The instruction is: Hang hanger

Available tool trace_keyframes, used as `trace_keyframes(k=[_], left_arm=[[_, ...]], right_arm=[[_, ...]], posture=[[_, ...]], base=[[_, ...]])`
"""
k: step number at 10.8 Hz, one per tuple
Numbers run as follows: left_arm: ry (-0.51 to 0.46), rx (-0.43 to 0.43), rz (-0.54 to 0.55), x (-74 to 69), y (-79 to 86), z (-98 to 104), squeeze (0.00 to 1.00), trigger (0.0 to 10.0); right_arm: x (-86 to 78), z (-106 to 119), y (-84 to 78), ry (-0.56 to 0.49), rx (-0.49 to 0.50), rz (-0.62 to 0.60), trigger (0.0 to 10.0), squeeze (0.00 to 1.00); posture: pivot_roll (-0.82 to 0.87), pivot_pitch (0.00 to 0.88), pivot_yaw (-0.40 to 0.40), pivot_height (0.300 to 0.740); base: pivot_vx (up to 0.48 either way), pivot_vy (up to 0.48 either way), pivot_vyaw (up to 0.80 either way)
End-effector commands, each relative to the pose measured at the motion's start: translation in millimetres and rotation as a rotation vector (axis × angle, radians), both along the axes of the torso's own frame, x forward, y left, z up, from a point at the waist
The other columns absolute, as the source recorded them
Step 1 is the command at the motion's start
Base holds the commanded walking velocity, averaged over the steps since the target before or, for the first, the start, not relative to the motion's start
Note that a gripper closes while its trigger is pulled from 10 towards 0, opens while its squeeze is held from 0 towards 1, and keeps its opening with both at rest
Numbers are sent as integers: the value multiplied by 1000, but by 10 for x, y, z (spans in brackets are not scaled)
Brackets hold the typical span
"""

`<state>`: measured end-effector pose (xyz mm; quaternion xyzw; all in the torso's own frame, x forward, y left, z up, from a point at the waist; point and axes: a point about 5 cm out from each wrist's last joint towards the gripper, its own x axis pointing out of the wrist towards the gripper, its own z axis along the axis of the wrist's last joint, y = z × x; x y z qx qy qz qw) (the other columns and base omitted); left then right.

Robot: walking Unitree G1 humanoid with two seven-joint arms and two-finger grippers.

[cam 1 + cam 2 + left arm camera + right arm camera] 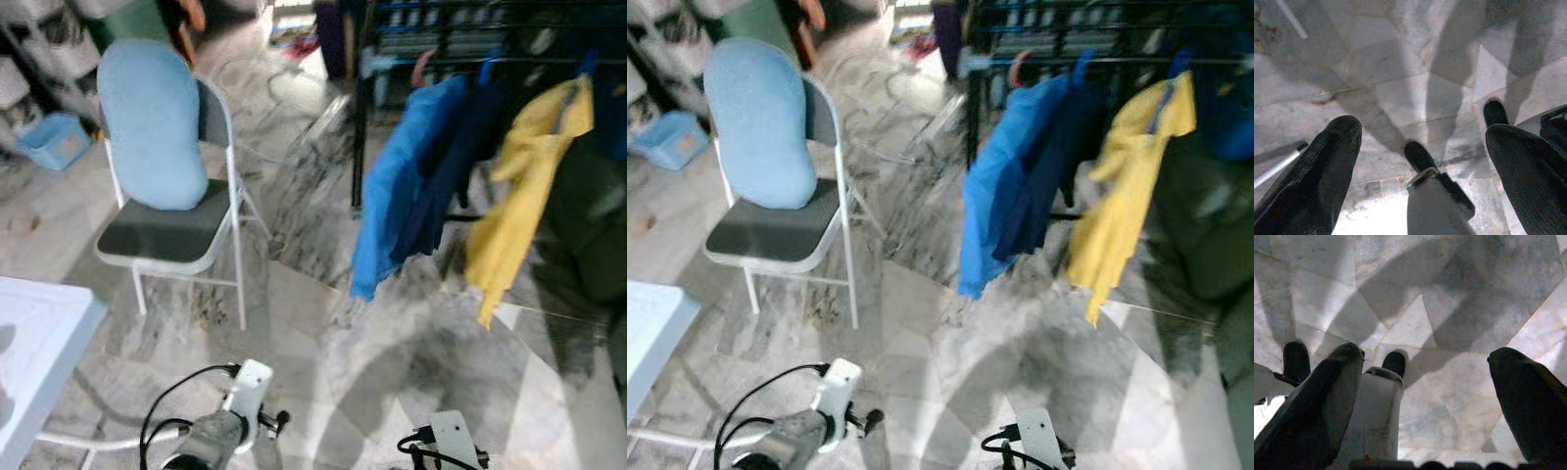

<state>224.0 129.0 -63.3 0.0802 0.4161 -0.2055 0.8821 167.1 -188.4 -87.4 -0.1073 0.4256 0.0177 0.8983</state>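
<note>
A black clothes rack [361,127] stands at the far right. From its rail [519,61] hang a blue shirt [392,186], a navy garment [456,162] and a yellow garment [524,186], each on a hanger; one blue hanger hook [587,62] shows above the yellow one. Both arms hang low over the marble floor. My left gripper [1422,161] is open with nothing between its fingers [1327,171]. My right gripper [1427,396] is open too, empty, with the floor beneath its fingers [1327,401]. My left wrist [216,431] and right wrist [449,439] sit at the bottom edge.
A grey folding chair [171,240] with a light blue cushion [152,122] stands ahead on the left. A white table corner [39,333] juts in at the near left. A blue basket [56,140] and shelves lie far left. Part of a person [192,14] is at the top.
</note>
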Motion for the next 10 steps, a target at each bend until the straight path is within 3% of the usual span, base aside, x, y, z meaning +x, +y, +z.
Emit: trace_keyframes(k=[1, 4, 6, 8, 9, 10], left_arm=[[25, 31, 2, -114, 103, -69, 0, 10000], [36, 61, 6, -117, 379, -54, 0, 10000], [49, 70, 13, -214, 470, -95, 0, 10000], [22, 36, 102, -207, 481, -89, 0, 10000], [-24, 11, 139, -111, 432, -38, 0, 10000], [-100, -47, 221, 81, 370, 78, 0, 10000]], right_arm=[[-41, -28, 48, 22, 5, 6, 10000, 0], [-43, -28, 63, 18, -2, 20, 10000, 0], [-86, -43, 56, 25, -11, 30, 10000, 0], [184, 118, 31, -139, 12, -34, 10000, 0], [392, 264, 48, -263, 11, -28, 10000, 0], [651, 493, 114, -438, 14, -7, 10000, 0]], posture=[[-146, 125, 120, 740], [-151, 130, 121, 740], [-154, 133, 114, 740], [-164, 135, 111, 740], [-170, 138, 112, 740], [-178, 139, 111, 740]], base=[[341, 0, 0], [363, 0, 0], [375, 126, 0], [351, 326, 0], [322, 356, 0], [322, 356, 0]])
